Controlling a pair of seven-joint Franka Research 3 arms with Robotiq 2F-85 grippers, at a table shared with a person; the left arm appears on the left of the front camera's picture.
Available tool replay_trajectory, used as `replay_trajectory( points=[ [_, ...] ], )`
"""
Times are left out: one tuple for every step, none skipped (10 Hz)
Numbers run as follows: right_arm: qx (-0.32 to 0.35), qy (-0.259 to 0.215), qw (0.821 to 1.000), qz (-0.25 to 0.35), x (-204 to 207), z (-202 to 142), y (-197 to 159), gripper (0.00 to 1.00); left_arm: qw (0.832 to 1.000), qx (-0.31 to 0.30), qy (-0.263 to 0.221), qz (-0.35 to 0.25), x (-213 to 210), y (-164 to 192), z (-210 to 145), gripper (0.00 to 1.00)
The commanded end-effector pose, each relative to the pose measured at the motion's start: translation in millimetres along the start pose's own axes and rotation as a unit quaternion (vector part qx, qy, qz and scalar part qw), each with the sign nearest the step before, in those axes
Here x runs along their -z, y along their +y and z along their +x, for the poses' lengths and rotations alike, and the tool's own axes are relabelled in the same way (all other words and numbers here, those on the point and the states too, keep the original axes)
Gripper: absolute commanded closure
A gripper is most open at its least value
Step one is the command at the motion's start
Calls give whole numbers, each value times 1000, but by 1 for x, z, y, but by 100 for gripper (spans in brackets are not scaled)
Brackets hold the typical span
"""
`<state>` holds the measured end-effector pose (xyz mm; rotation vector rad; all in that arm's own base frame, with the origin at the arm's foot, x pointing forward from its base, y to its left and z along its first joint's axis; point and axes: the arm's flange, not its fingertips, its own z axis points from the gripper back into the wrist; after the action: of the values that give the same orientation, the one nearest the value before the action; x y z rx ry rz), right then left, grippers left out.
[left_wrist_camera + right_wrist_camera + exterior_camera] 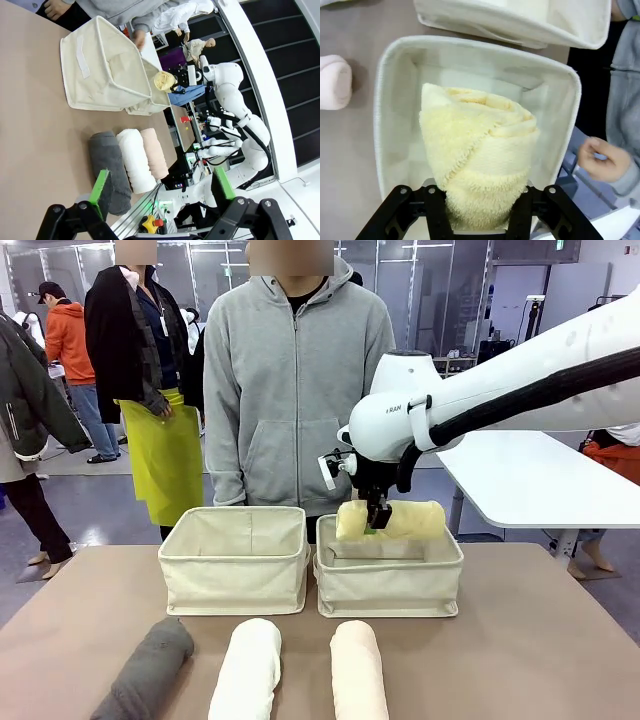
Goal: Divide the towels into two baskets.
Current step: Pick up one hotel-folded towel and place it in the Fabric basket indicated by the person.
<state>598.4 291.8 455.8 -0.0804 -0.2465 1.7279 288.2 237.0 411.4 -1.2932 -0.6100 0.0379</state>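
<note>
A: What sits closest?
B: Three rolled towels in a row at the near edge of the table (540, 640): the dark grey towel (150, 665), the white towel (247, 668) and the cream-peach towel (357, 670).
A: And behind them?
B: Two baskets side by side, the left basket (233, 575) and the right basket (390, 585). Over the right one, the right gripper (378, 518) clamps the pale yellow towel (405, 520) at rim height.
A: The left gripper (162, 186)?
B: Jaws wide apart, holding nothing. A person (295, 390) stands at the far side.
</note>
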Motion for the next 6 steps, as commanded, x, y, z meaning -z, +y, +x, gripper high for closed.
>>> replay_trajectory(
  points=[
    [-19, -3, 1000, 11, 10, 6, -21, 63, 1000, 4, -5, -7, -3, -2, -2, 0],
    [-21, -8, 1000, 15, 19, 6, -29, 63, 1000, 4, -5, -7, -3, -2, -2, 0],
    [-21, -4, 1000, 18, 23, 6, -35, 63, 1000, 4, -5, -7, -3, -2, -2, 0],
    [-24, -3, 999, 23, 29, 7, -38, 63, 1000, 4, -5, -7, -3, -2, -2, 0],
    [-21, 1, 999, 29, 34, 8, -39, 63, 1000, 4, -5, -7, -3, -2, -2, 0],
    [-19, -3, 999, 34, 38, 6, -41, 63, 1000, 4, -5, -7, -3, -2, -2, 0]
  ],
)
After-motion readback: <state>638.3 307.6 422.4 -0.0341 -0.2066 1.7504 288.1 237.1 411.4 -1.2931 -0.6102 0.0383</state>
